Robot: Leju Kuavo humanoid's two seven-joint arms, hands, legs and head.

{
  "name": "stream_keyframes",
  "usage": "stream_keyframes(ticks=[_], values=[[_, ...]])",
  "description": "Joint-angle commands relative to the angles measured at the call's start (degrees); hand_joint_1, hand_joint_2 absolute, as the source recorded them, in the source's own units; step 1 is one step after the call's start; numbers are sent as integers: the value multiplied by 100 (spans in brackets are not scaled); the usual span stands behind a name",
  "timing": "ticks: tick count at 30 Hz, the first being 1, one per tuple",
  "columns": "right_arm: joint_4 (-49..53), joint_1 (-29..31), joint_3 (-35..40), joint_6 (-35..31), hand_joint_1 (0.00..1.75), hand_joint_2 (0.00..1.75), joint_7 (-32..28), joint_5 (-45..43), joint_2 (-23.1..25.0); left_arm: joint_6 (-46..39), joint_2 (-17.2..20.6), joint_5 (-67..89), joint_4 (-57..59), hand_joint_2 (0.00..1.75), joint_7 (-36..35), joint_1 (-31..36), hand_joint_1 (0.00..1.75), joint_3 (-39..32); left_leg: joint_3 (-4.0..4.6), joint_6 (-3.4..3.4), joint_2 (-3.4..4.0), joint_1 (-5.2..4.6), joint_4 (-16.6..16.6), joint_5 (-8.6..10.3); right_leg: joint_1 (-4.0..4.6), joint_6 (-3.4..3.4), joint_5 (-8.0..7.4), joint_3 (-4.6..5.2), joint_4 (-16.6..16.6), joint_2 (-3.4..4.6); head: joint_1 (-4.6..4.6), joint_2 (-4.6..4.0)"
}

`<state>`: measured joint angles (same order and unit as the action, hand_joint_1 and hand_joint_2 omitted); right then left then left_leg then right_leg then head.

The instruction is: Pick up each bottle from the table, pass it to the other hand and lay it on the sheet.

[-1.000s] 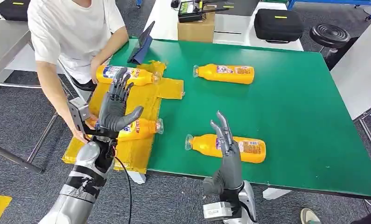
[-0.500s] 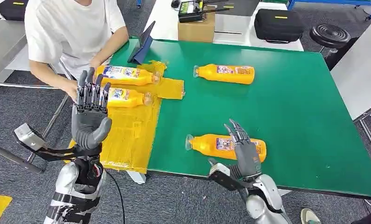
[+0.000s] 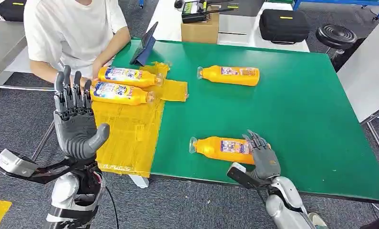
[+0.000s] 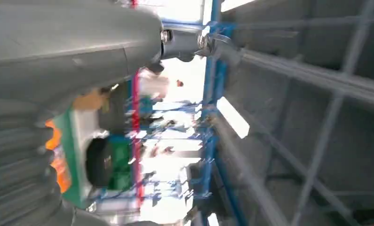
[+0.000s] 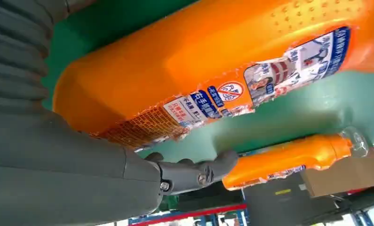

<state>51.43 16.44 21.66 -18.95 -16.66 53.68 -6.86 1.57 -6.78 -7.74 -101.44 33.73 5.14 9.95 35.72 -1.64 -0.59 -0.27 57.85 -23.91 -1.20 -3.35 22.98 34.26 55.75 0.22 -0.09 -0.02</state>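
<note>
— Where are the bottles?

— Two lie side by side on the yellow sheet (image 3: 130, 129) at the table's (image 3: 297, 105) left end, the far sheet bottle (image 3: 128, 76) and the near sheet bottle (image 3: 121, 93) just beside it. A person (image 3: 73, 33) sits behind them. A third bottle (image 3: 229, 75) lies alone on the green top, farther back.

— And the hands?

— The left hand (image 3: 76, 121) is raised off the table's edge, upright, fingers spread, holding nothing. The right hand (image 3: 262, 157) sits at the base end of the nearest bottle (image 3: 223, 149), fingers apart over it. The bottle lies flat on the table, not gripped.
</note>
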Motion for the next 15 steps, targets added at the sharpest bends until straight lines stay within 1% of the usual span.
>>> stream_keyframes(ticks=[1,3,4,8,9,11,13,15], values=[[-1677,895,264,440,0,175,340,280,36,-116,124,-14,181,175,32,257,0,270,-28,13,7,8,-2,-7,10,18,6,-28,-3,0,0,2],[-1812,996,298,459,0,175,491,353,47,-121,139,12,182,175,44,257,0,293,-32,12,8,9,-1,-5,12,18,3,-28,-4,-1,-2,2],[-1958,1096,329,418,0,175,730,477,44,-144,136,60,166,175,66,246,0,319,-33,9,13,7,-1,-3,9,15,1,-25,-4,1,0,2],[-2063,1207,391,427,0,175,943,634,47,-153,132,56,151,175,45,205,0,314,-34,6,12,7,-2,0,8,15,-7,-24,-6,3,0,2],[-2101,1243,426,515,0,175,1002,686,69,-143,120,16,151,175,-11,181,0,297,-46,9,17,10,-5,-2,12,27,-11,-34,-9,4,2,2],[-2116,1294,435,618,0,175,1011,675,118,-131,119,4,187,175,-27,168,0,296,-42,10,16,9,-2,0,12,33,-12,-29,-5,2,2,2],[-2281,1462,514,984,0,175,1068,691,198,-66,115,-30,287,175,-62,219,0,311,-39,2,18,7,-2,4,9,25,-15,-27,-5,7,0,2],[-2332,1506,496,1087,0,175,1084,652,223,-60,103,-30,329,175,-66,248,0,323,-44,3,20,7,-1,3,9,26,-15,-31,-3,8,2,2]])
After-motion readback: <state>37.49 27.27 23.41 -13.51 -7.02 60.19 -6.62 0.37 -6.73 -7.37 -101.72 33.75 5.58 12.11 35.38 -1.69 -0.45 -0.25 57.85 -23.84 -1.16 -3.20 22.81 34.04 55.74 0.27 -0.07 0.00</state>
